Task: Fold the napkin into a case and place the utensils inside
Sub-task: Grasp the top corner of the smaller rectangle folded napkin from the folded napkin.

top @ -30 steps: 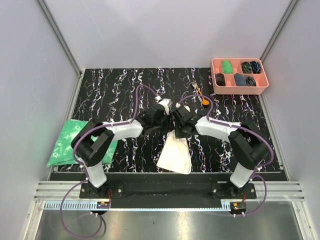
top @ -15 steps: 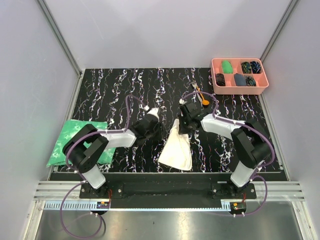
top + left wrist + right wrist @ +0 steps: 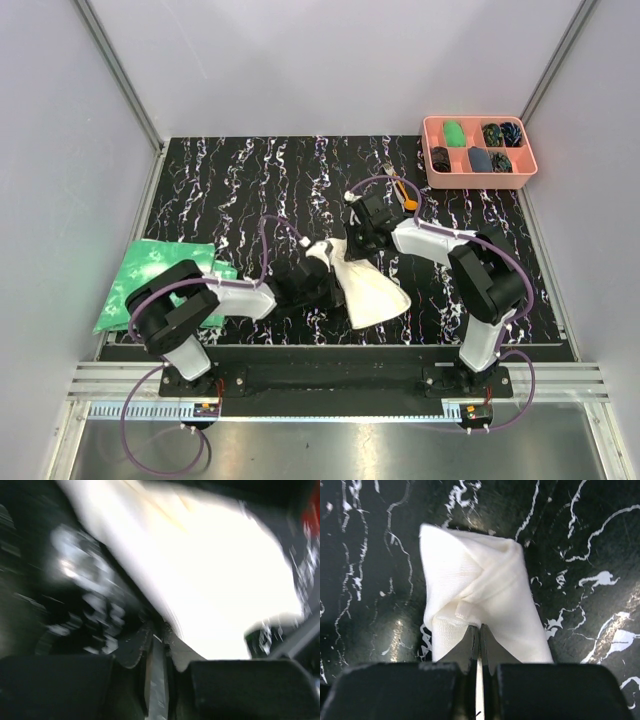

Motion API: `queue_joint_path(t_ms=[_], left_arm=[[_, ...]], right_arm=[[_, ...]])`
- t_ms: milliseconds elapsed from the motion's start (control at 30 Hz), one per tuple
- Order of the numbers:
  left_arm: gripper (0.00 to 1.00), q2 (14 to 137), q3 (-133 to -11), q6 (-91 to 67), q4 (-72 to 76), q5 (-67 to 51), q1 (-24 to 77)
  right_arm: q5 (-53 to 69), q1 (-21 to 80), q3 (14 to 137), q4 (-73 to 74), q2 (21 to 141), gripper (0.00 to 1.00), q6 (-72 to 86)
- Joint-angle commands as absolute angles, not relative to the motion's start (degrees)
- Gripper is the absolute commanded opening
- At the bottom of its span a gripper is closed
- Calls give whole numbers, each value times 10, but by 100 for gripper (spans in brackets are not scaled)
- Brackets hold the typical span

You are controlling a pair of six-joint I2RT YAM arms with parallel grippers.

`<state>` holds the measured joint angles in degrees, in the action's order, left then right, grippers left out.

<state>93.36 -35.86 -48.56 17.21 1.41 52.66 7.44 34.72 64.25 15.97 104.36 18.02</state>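
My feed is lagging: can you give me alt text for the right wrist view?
The right gripper is shut on the edge of the cream-white napkin, which is bunched into a folded, tapered bundle. Behind it lies the black, white-veined table.

Left wrist view: motion-smeared throughout; cream-white cloth napkin [image 3: 210, 580] washed out to flat white, folds unreadable.
Left end effector [image 3: 156, 641]: tips dark and smeared at the cloth's edge; grip or gap not discernible.
Napkin's near end: covered by the pinched-together tips of the right end effector [image 3: 479, 632].
Orange-handled fork and spoon pair [image 3: 404, 194]: too small to separate, partly crossed by a cable.
Pink plastic compartment tray [image 3: 478, 119]: contents too small to identify.
Green-and-white mottled cloth [image 3: 130, 285]: right side hidden behind the left arm.
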Motion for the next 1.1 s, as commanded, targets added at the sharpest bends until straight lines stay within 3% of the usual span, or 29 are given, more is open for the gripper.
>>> queue_joint_path(t_ms=[0, 267, 333, 400, 600, 1067], left_arm=[[16, 892, -355, -511, 183, 4, 552], [40, 803, -376, -429, 63, 56, 432], [36, 811, -424, -377, 43, 55, 416], [25, 845, -464, -345, 30, 36, 406], [16, 959, -605, -258, -38, -16, 407], [18, 1008, -618, -203, -46, -9, 415]], right_arm=[[105, 347, 672, 145, 1037, 0, 165], [104, 346, 642, 150, 1016, 0, 187], [104, 346, 638, 150, 1013, 0, 192], [103, 347, 638, 149, 1015, 0, 194], [110, 347, 644, 150, 1022, 0, 193], [120, 346, 641, 150, 1028, 0, 192]])
